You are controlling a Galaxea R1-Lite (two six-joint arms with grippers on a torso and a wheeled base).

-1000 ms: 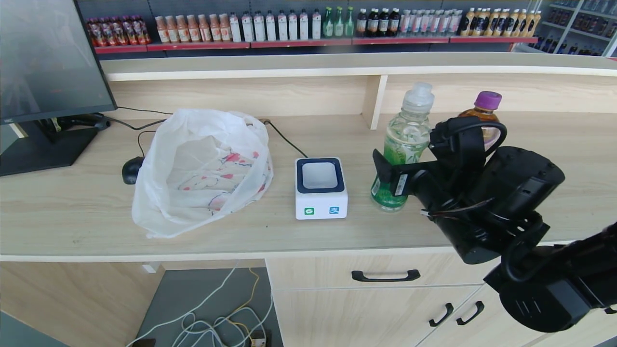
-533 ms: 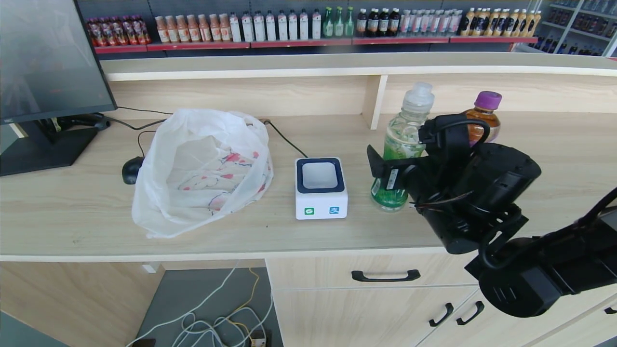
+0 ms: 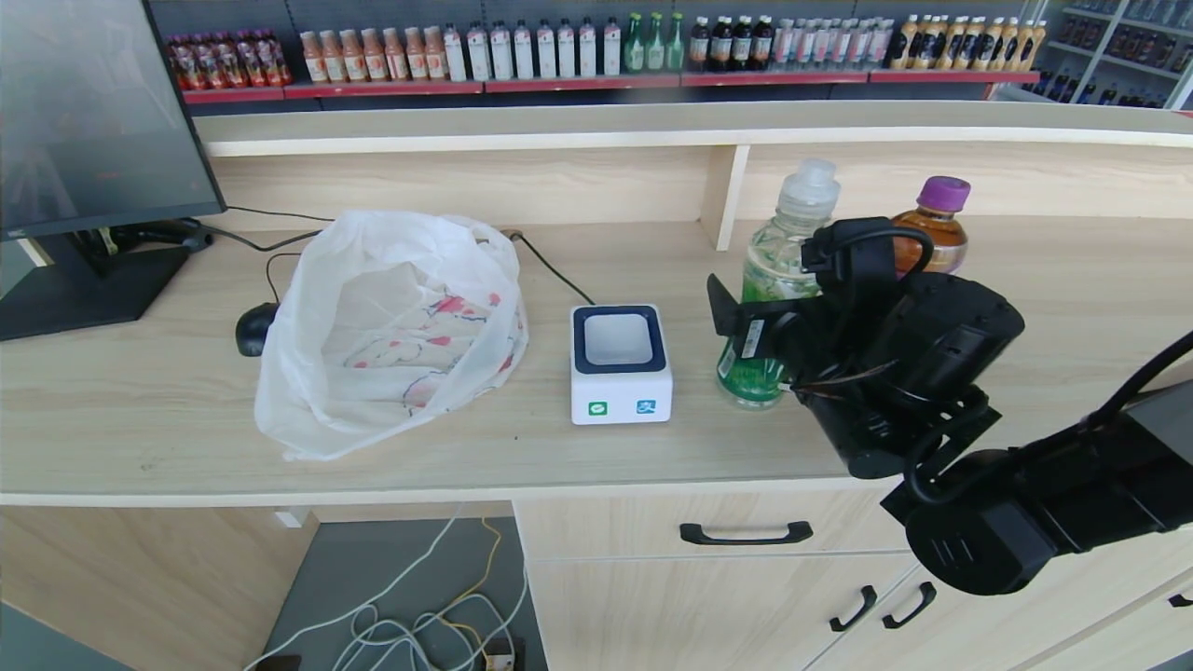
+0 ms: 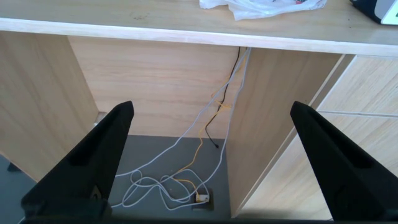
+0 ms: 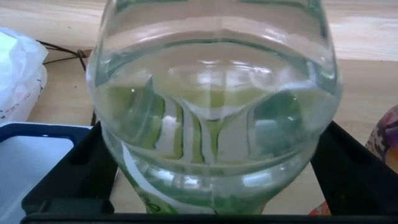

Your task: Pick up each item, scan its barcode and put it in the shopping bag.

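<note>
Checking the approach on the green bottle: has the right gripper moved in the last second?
Yes. Against the fixed scanner, the right gripper has shifted left, toward it, and slightly farther over the counter, jaws flanking the green bottle.

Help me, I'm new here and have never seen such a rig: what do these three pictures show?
This is a two-armed robot at a light wooden shop counter. The wide picture comes from a camera on its head, looking down. The other two come from cameras on its wrists. On the counter are a crumpled white plastic shopping bag, a small white square scanner box and, beside it, a clear plastic bottle with a green label. A brown bottle with a purple cap stands behind that. The right gripper, a black two-fingered claw, is open around the clear bottle, which stands on the counter. The right wrist picture sees that bottle up close. The left gripper hangs open in front of the counter, higher than its top, holding nothing.
</note>
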